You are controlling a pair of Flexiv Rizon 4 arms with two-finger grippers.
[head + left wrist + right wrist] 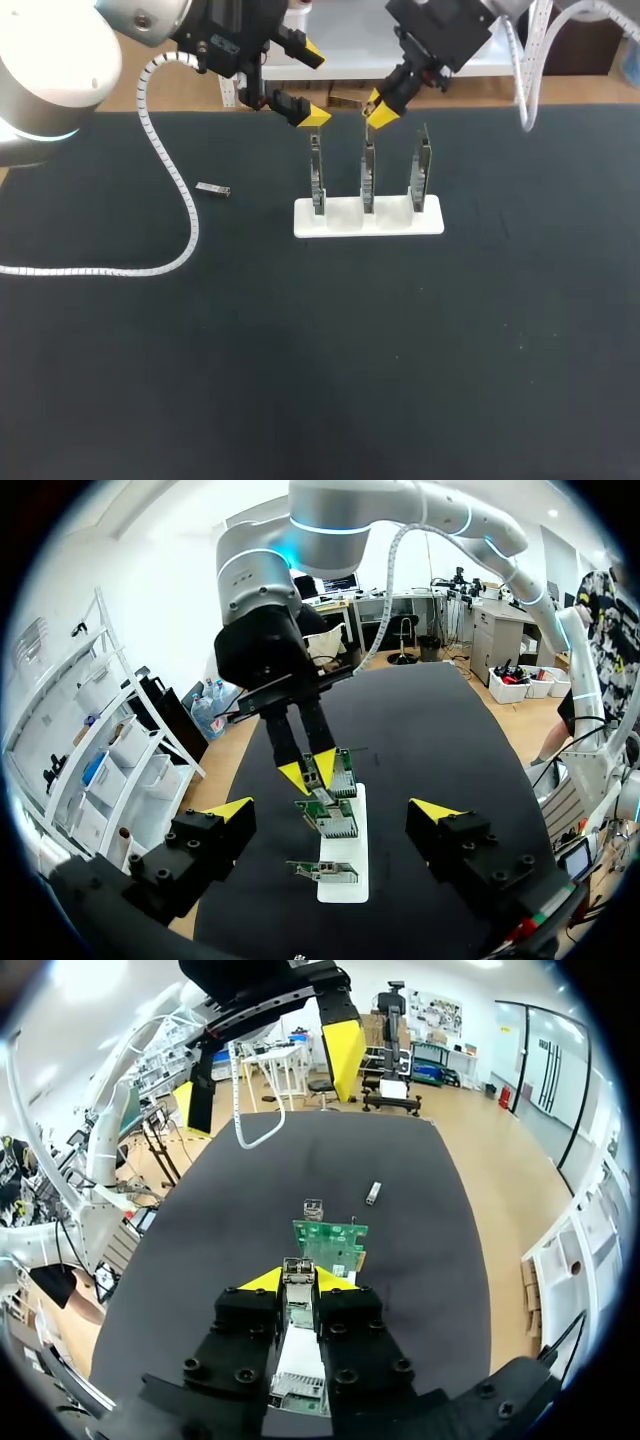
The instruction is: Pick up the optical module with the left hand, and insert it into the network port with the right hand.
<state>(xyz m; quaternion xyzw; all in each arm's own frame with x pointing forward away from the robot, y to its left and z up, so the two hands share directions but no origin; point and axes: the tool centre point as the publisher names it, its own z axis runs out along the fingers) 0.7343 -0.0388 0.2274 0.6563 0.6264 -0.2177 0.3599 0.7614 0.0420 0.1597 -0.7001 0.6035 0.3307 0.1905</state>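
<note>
**A:** Head view first. What do you count on the worktop?

**B:** One white holder in the far half, midway between the side edges, with three green boards upright in it. One small silver optical module lies flat to its left.

**A:** Only one?

**B:** The right wrist view shows a second module, a silver block pinched between the right gripper's fingers, just above the boards. The left gripper, near the far edge, gapes wide and holds nothing.
</note>
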